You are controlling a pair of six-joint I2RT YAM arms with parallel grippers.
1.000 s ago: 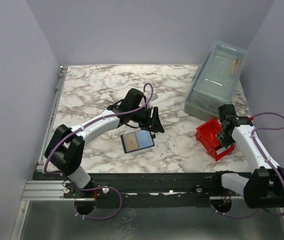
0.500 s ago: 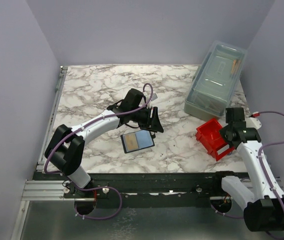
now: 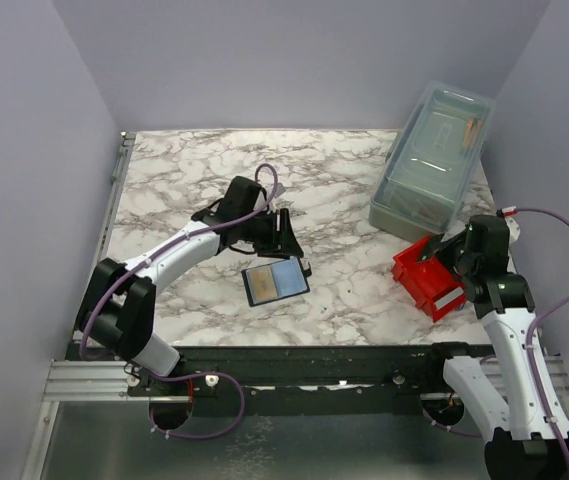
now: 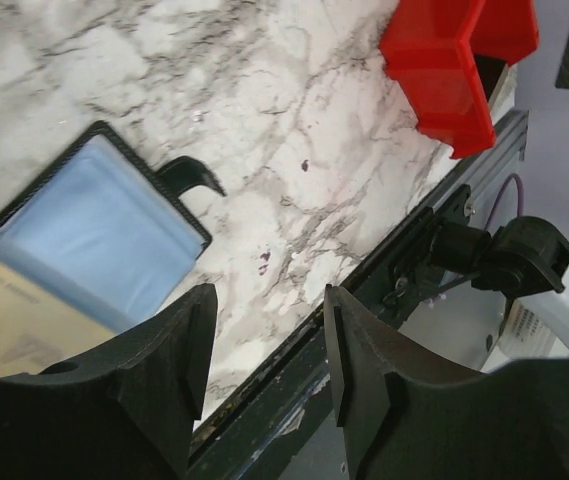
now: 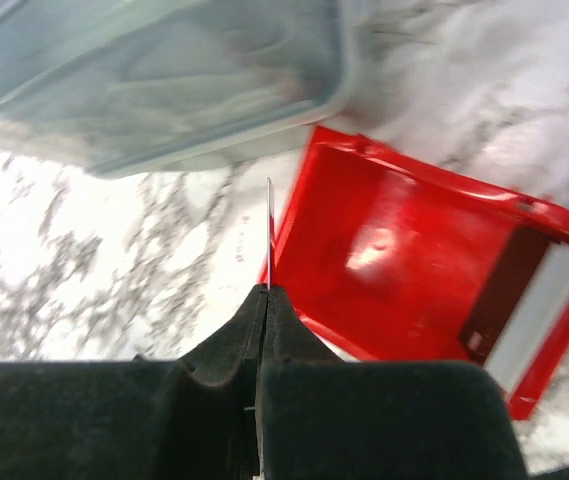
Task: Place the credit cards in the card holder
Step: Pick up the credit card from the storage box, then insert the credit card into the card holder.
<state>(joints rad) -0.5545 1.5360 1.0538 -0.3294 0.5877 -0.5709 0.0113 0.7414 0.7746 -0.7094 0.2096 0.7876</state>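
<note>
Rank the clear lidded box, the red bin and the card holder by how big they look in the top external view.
1. clear lidded box, clearly largest.
2. red bin, partly hidden by the right arm.
3. card holder, looks slightly smaller; a close call.

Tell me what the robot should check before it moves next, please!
1. Right tool shut on a thin flat card, seen edge-on: ok.
2. Small flat black card holder lying open on the marble table: ok.
3. Left tool open and empty: ok.
4. Room left beside the orange-gold card already inside the holder: cannot tell.
5. Left tool clear of the holder's top: ok.
</note>
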